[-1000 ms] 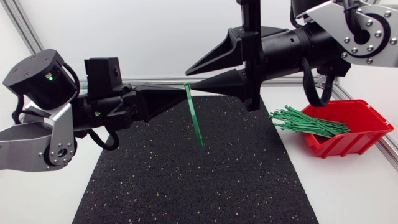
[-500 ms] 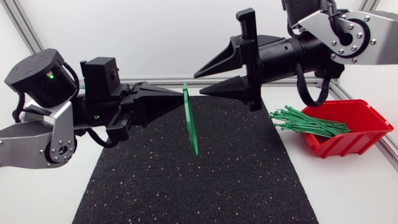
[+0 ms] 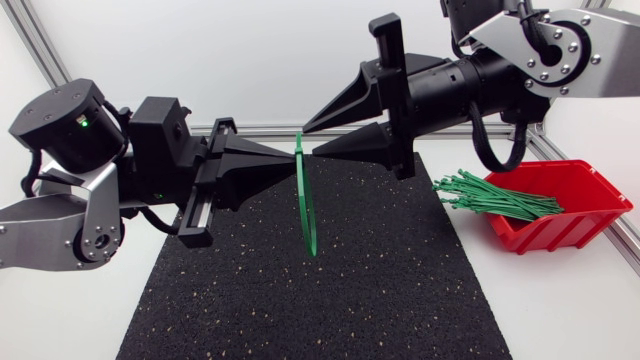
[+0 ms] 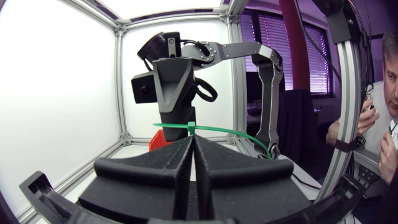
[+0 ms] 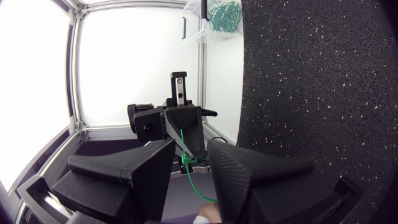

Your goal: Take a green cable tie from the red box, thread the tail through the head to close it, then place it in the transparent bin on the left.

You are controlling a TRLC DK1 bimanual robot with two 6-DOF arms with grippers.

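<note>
Cable tie (image 3: 306,205), green, is pinched near its upper end by the left gripper (image 3: 291,156), whose fingers are pressed together on it; from there the strap is seen hanging down in a slight curve over the black mat (image 3: 300,300). In the left wrist view the tie is shown lying across the closed fingertips and arching away to one side. The right gripper (image 3: 311,140) is held just beside the tie's upper end, facing the left one, with its fingers spread; in the right wrist view the tie's head is seen between those spread fingers, and whether either finger is touched cannot be told. The red box (image 3: 580,215) is set to the right of the mat, with a bundle of green ties (image 3: 495,197) sticking out over its rim; the transparent bin (image 5: 214,22), with looped green ties in it, is seen beyond the mat's edge.
</note>
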